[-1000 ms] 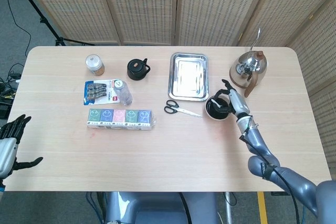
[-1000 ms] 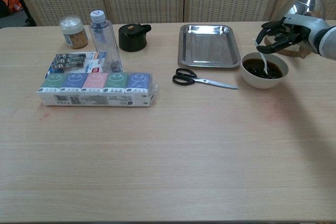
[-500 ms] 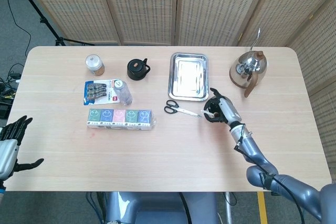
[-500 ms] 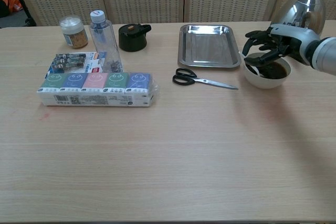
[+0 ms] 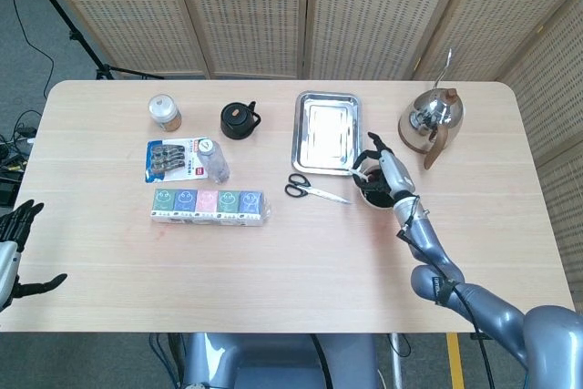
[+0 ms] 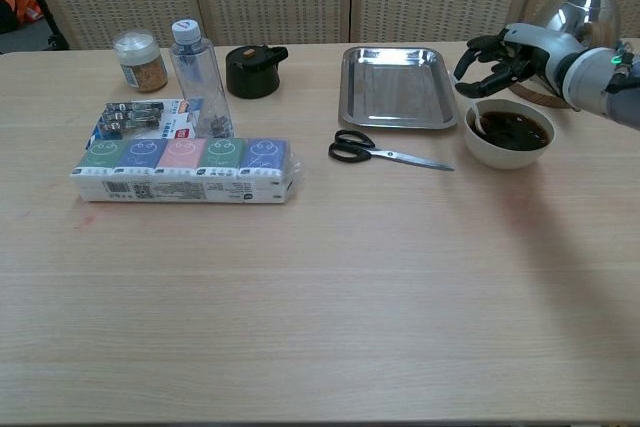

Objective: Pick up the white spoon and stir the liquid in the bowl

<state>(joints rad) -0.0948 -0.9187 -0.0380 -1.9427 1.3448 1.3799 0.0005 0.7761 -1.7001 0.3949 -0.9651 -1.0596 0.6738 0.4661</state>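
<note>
A white bowl point(image 6: 507, 155) of dark liquid point(image 6: 518, 131) stands right of centre, also seen in the head view as the bowl point(image 5: 374, 197). My right hand point(image 6: 500, 60) hovers over its far left rim, fingers curled down around the white spoon point(image 6: 479, 125). The spoon's lower end dips into the liquid at the bowl's left side. From the head view the right hand point(image 5: 380, 168) covers most of the bowl. My left hand point(image 5: 13, 248) hangs open off the table's left edge, holding nothing.
Black-handled scissors point(image 6: 385, 152) lie just left of the bowl, a steel tray point(image 6: 396, 87) behind them. A metal kettle point(image 6: 585, 13) stands close behind the right hand. Further left are a black pot point(image 6: 252, 71), a bottle point(image 6: 200, 69), a jar point(image 6: 140, 59) and a tissue pack point(image 6: 185, 169).
My right hand swept the spoon from the bowl's right side across to its left, then back toward the far left rim. The left hand barely moved.
</note>
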